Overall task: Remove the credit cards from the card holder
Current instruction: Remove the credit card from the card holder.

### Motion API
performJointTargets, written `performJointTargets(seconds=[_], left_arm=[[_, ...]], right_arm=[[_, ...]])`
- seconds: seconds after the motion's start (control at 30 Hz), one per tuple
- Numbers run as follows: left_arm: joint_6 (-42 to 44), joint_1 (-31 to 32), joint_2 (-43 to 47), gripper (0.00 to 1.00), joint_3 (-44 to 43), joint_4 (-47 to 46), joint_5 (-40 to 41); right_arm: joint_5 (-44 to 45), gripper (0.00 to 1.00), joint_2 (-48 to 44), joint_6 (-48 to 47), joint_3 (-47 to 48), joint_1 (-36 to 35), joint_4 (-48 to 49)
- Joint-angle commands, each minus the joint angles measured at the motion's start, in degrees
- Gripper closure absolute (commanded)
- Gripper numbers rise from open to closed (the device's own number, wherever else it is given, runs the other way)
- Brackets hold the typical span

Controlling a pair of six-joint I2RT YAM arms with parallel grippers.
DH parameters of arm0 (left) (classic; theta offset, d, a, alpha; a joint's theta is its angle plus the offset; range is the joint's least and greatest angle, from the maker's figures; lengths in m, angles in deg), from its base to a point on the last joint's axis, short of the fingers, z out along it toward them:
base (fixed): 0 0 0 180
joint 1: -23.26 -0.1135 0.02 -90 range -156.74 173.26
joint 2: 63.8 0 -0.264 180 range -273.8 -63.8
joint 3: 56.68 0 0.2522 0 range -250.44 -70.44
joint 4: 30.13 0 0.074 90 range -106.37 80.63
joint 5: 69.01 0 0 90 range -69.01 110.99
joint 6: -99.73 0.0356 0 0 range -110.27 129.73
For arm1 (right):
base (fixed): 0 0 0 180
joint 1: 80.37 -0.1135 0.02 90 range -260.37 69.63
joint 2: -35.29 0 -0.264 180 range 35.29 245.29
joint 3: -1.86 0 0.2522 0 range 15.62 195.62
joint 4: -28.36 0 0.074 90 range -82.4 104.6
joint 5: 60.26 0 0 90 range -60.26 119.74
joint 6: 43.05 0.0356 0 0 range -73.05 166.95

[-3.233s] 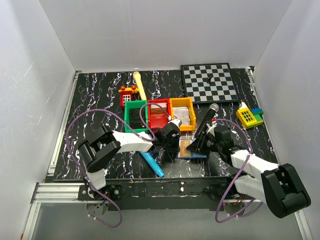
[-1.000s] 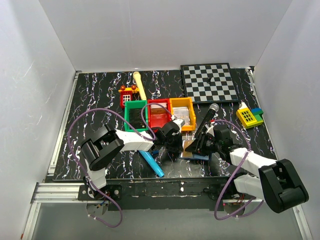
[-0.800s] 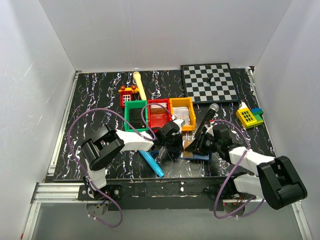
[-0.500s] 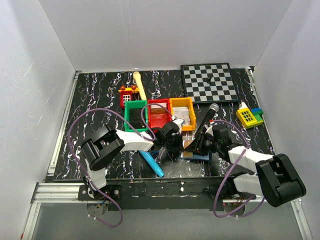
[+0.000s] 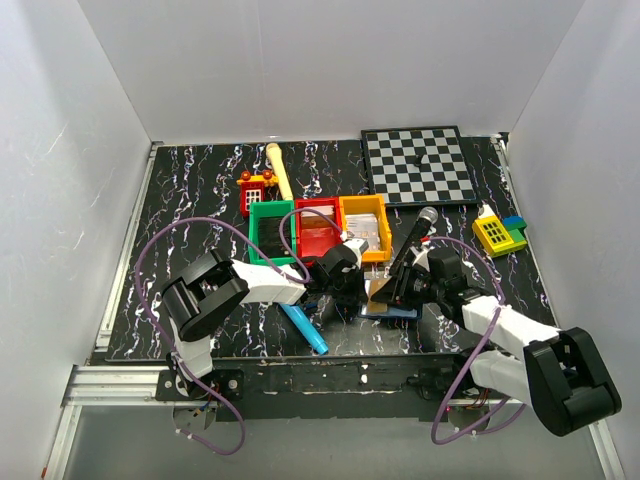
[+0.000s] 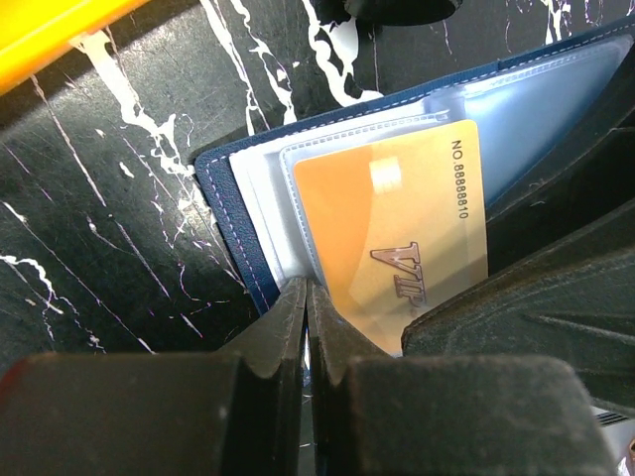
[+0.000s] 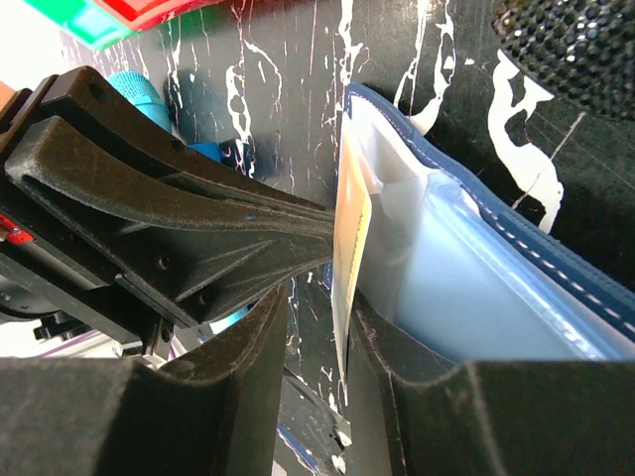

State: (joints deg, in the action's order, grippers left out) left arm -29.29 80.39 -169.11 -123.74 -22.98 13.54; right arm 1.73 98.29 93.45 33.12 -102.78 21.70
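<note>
Three coloured bins point(image 5: 316, 203) near card holder point(image 6: 226, 223), cyan microphone point(image 5: 305, 328) just beside.

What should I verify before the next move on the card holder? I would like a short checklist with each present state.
1. Card holder lies open: ok.
2. Gold card visible in clear pocket: ok.
3. Left claw shut at holder's edge: ok.
4. Card edge between right claw fingers: ok.
5. Right claw tight on card: not ok, gap shows.
6. More cards behind: cannot tell.
</note>
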Motion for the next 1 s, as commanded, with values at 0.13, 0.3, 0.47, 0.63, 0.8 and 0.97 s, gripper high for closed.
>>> performJointTargets(seconds=[0.13, 0.3, 0.47, 0.63, 0.8, 0.97], left_arm=[[-0.53, 0.53, -2.61, 1.0, 2.06, 6.26, 0.85], [-0.79, 0.36, -2.79, 1.0, 2.14, 6.26, 0.85], [-1.05, 0.27, -2.79, 1.0, 2.58, 6.26, 0.85], [-1.14, 0.18, -2.7, 1.0, 2.76, 6.26, 0.76], [-1.32, 0.18, -2.61, 1.0, 2.94, 6.26, 0.76], [-1.32, 0.18, -2.52, 1.0, 2.94, 6.26, 0.67]], right_arm=[[-0.64, 0.65, -3.76, -1.32, 2.81, 0.26, -1.55], [-0.29, 0.65, -5.34, -2.2, 2.89, 0.79, -3.75], [-0.12, 0.65, -6.49, -2.64, 2.63, 1.32, -4.98], [0.15, 0.66, -7.72, -2.91, 2.72, 1.67, -6.12], [0.59, 0.67, -9.12, -3.52, 2.89, 2.02, -7.0], [1.64, 0.75, -9.48, -4.4, 3.24, 2.11, -10.25]])
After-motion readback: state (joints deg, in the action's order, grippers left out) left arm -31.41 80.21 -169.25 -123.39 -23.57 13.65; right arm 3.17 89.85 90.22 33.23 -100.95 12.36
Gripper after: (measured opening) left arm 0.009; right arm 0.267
